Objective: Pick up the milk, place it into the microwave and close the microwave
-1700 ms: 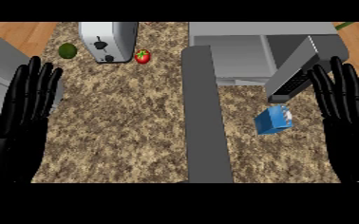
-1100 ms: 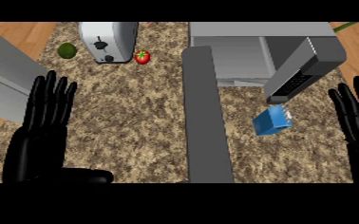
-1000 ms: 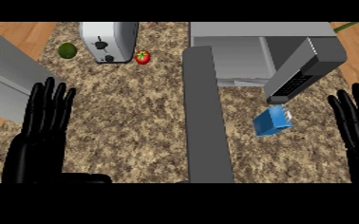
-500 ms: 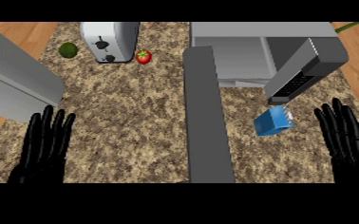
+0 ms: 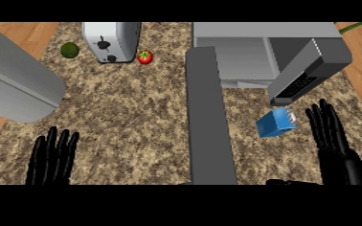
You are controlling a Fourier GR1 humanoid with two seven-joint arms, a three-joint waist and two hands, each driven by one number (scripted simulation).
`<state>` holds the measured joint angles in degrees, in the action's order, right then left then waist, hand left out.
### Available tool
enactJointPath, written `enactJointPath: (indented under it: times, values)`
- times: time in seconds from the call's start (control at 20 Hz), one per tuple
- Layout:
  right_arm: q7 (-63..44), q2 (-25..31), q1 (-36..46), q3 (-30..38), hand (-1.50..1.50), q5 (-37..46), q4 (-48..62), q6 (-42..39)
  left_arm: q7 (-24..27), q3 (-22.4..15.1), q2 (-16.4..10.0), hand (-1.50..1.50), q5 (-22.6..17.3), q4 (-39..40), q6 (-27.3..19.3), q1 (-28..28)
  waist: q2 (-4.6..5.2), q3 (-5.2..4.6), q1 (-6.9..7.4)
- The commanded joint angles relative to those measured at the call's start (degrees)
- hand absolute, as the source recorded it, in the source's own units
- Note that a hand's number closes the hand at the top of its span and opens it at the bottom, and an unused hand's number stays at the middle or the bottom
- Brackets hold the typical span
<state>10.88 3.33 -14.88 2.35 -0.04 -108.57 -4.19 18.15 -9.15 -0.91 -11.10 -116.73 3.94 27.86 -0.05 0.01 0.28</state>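
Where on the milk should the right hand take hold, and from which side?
Probably round the milk's blue body, across its flat sides, coming from the right: the open right hand is beside it there, not touching. The microwave crowds its far end and a grey panel stands on its left.

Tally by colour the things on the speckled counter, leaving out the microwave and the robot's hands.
Green: 1, the small round green fruit
Red: 1, the small red fruit with a green top
Silver: 1, the silver metal toaster
Blue: 1, the blue milk carton
Grey: 1, the big rounded grey thing at the left edge
Total: 5
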Motion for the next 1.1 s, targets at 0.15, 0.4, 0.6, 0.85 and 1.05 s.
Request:
enactJointPath:
  times: [0.15, 0.4, 0.6, 0.85, 1.05]
  values:
    - [3.6, -3.2, 3.7, -1.5, -1.50, 5.2, 8.7, 8.6, 5.9, -1.4, -0.7, -1.50, 0.2, -1.9, 2.9, 8.6, -0.02, -0.01, 0.23]
    - [14.6, -0.5, 4.5, 7.7, -1.50, 0.6, 21.8, 4.8, 6.1, 1.0, -1.1, -1.50, -0.9, 3.1, 3.2, 4.2, 0.05, 0.01, -0.05]
    - [16.6, -0.6, 11.8, 7.5, -1.50, 3.6, 31.3, 7.4, 4.3, -1.0, -0.9, -1.50, -0.7, -2.2, 2.1, 7.1, 0.04, 0.01, 0.17]
    - [27.0, 4.2, 13.6, 12.7, -1.50, 0.9, 44.7, 3.0, 11.3, -1.5, -1.3, -1.50, 0.0, 1.8, 4.9, 11.4, 0.07, 0.04, 0.42]
    - [33.5, 4.0, 16.0, 12.9, -1.50, 1.5, 52.0, 3.4, 6.7, 0.2, -1.1, -1.50, -1.8, 1.4, 3.1, 5.3, 0.09, 0.03, 0.05]
